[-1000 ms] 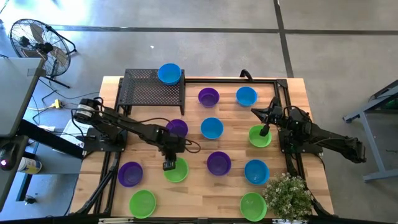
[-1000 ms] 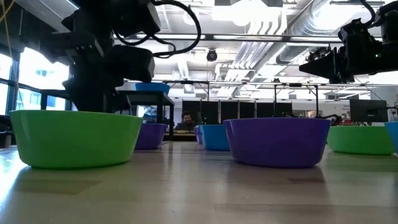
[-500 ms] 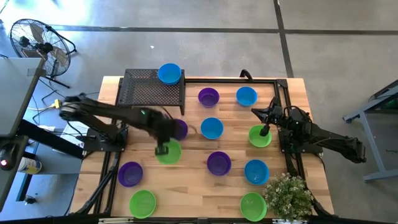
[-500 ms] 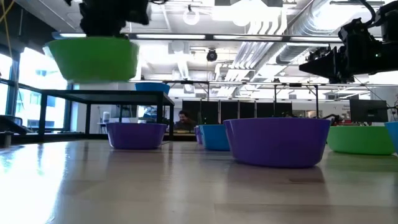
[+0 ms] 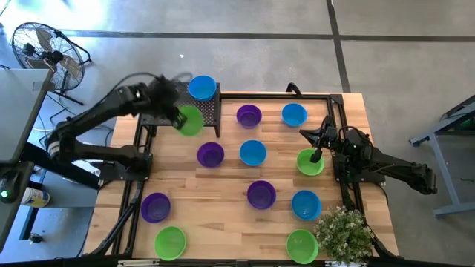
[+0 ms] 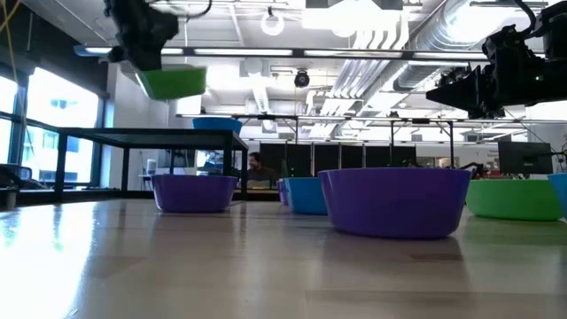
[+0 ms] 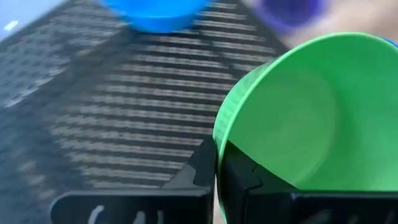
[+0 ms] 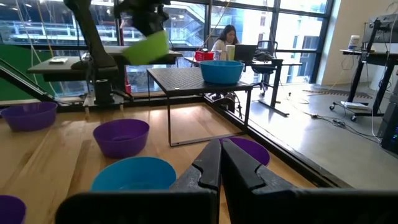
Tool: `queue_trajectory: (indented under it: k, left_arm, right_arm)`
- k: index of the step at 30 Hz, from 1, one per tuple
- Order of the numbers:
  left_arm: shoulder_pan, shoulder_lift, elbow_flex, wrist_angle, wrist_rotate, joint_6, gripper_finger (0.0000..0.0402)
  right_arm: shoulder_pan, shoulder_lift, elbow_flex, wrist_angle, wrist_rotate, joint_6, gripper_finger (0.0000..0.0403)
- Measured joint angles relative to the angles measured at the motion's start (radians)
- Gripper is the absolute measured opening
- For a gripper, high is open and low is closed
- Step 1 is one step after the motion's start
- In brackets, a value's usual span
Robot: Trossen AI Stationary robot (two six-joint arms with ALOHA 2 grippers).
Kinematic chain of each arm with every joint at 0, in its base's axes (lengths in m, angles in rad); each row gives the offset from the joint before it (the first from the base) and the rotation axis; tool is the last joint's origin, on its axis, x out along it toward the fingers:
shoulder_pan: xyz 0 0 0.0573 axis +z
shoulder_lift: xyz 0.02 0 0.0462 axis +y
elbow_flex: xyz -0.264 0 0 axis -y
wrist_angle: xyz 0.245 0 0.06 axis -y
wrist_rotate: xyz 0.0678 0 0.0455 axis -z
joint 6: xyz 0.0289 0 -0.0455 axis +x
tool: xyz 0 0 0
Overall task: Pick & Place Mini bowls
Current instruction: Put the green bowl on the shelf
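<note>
Left gripper (image 5: 178, 117): carried a lime green bowl (image 5: 190, 120) in the air above the black mesh rack (image 5: 167, 111), at the surface's far-left corner; fingers pinched shut on the bowl's rim, wall between them.
Bowl attitude: tilted in the low view, not level.
Rack: already bore a blue bowl (image 5: 202, 87) at its far-right corner; mesh beside it lay bare.
Right gripper (image 5: 318, 154): waited w/ fingers closed on nothing, over a green bowl (image 5: 309, 162) nr the right edge.
Other bowls: purple (image 5: 210, 154), blue (image 5: 253, 152) & more, spread across the surface (image 5: 230, 222).
Doing it well, by judgement: level the bowl first; lower over bare mesh, clear of the blue bowl; let the base sit before fingers part, else it could tip or roll off the rack edge.
</note>
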Motion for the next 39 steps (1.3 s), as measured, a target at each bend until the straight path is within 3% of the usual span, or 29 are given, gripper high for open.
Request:
queue_trajectory:
  k: [7,14,20,29,39]
  left_arm:
    - [0.317,0.034,-0.001,-0.008,0.054,0.111,0.0001]
    - [0.502,0.079,0.019,0.007,0.112,0.158,0.0001]
    - [0.515,0.15,0.078,0.022,0.123,0.141,0.0001]
    - [0.515,0.287,0.234,-0.062,0.037,0.126,0.0001]
    - [0.514,0.322,0.248,-0.154,-0.012,0.167,0.0001]
  right_arm:
    - [0.0,0.0,0.0,0.012,0.0,0.025,0.0]
    - [0.0,0.001,0.0,0.03,-0.002,0.026,0.0]
    - [0.0,0.001,0.0,0.03,-0.009,0.026,0.0]
    - [0.0,0.001,0.0,0.033,-0.032,0.026,0.0]
    - [0.0,0.001,0.0,0.033,-0.057,0.026,0.0]
